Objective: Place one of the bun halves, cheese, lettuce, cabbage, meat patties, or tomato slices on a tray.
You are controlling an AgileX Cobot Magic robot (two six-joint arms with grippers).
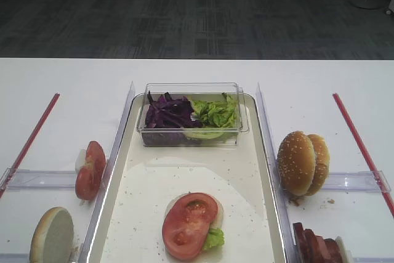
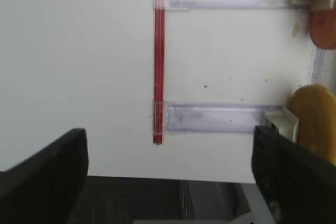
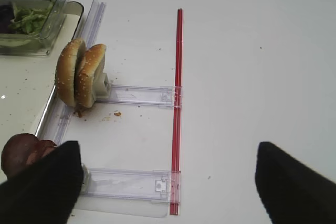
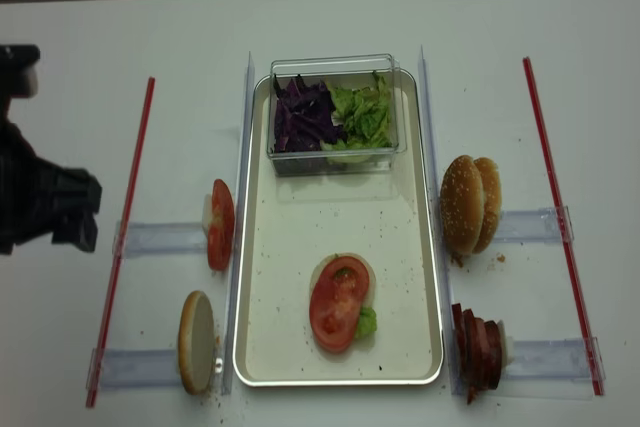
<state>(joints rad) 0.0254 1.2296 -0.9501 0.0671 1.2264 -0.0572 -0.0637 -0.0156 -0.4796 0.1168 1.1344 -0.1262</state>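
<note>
left fingers (image 2: 170,177) wide apart, holding nothing, above the bare surface (image 2: 79,51), right fingers (image 3: 168,182) spread wide, empty, tomato slice (image 4: 338,303) on lettuce (image 4: 366,323) and bun half (image 4: 345,265) in the tray (image 4: 300,247)

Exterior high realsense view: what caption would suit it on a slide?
Tomato slice on lettuce in the tray; bun halves wait alongside.
</note>
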